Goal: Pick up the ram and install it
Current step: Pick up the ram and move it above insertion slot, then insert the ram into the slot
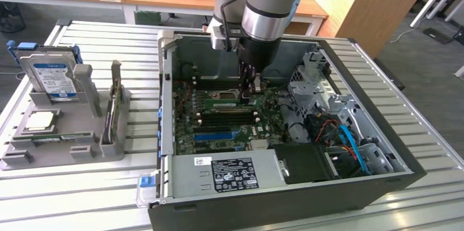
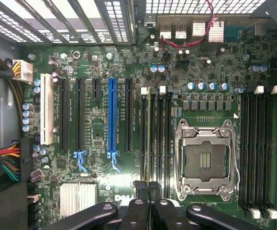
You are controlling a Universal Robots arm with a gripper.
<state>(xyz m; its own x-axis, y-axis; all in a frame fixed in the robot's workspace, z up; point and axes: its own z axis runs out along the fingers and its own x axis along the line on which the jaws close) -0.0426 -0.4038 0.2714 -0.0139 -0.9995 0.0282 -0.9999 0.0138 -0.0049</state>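
- Inside the open PC case (image 1: 290,206), over the motherboard (image 2: 215,67), the gripper (image 2: 149,190) has its jaws pinched narrow on the ram (image 2: 149,129), which hangs edge-on.
- The stick runs in line with the black memory slots (image 2: 165,139) just beside the empty CPU socket (image 2: 206,160), on the side toward the blue expansion slot (image 2: 111,117). Honestly can't tell if it's touching a slot or hovering just above.
- To do this bit well, I'd say keep the stick square to the slot along its whole length. Make sure the white end latches (image 2: 144,90) are flipped out and the notch matches. Then push straight down and evenly, with no rocking, otherwise one end seats and the other rides up.
- Writing: there's a Dell logo (image 2: 121,195) on the board close to the fingertips.
- The power supply (image 1: 225,172) at the near end of the case has a black label. The hard drive (image 1: 52,76) in the grey tray (image 1: 91,152) at the exterior view's left has a blue one. Both are too small to read.
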